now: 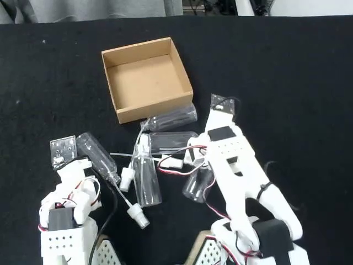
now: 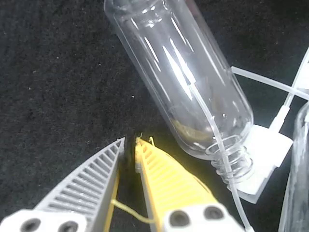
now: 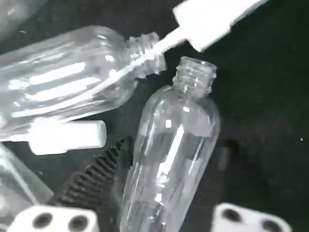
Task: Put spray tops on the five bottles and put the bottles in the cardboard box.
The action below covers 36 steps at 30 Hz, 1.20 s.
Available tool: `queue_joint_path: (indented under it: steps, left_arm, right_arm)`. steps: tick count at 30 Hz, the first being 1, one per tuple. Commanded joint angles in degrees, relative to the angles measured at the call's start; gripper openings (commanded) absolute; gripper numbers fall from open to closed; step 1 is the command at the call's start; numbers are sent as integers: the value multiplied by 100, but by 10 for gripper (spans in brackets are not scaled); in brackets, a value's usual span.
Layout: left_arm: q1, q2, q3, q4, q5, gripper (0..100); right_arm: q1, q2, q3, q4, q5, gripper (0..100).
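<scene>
Several clear plastic bottles lie below the open cardboard box. My left gripper is shut and empty, its tips on the black mat beside one lying bottle. That bottle has a spray tube inside, and its white top sits loose at the tube's outer end. My right gripper is part open around an uncapped bottle, with the black finger against the bottle's side. Just beyond it lies another bottle with a spray top partly pulled out of its neck.
One more bottle lies close under the box's near wall, and one sits in the middle. Loose white spray tops with thin tubes lie among them. Black mat stretches out to the far left and right.
</scene>
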<state>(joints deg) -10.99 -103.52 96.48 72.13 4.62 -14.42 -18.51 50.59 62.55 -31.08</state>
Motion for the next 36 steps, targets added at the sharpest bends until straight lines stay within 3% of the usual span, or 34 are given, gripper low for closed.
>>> queue_joint_path:
  steps: [1, 15, 26, 36]
  left_arm:
    - [-31, -70, 92, 79, -62, 30]
    - [-31, -70, 92, 79, -62, 30]
    - [-31, -70, 92, 79, -62, 30]
    - [-31, -70, 92, 79, -62, 30]
  right_arm:
    - [79, 163, -4, -79, -70, 325]
    - [308, 356, -268, -35, 79, 140]
    - [949, 356, -286, -26, 1424, 66]
    - [1002, 356, -268, 70, 2787, 25]
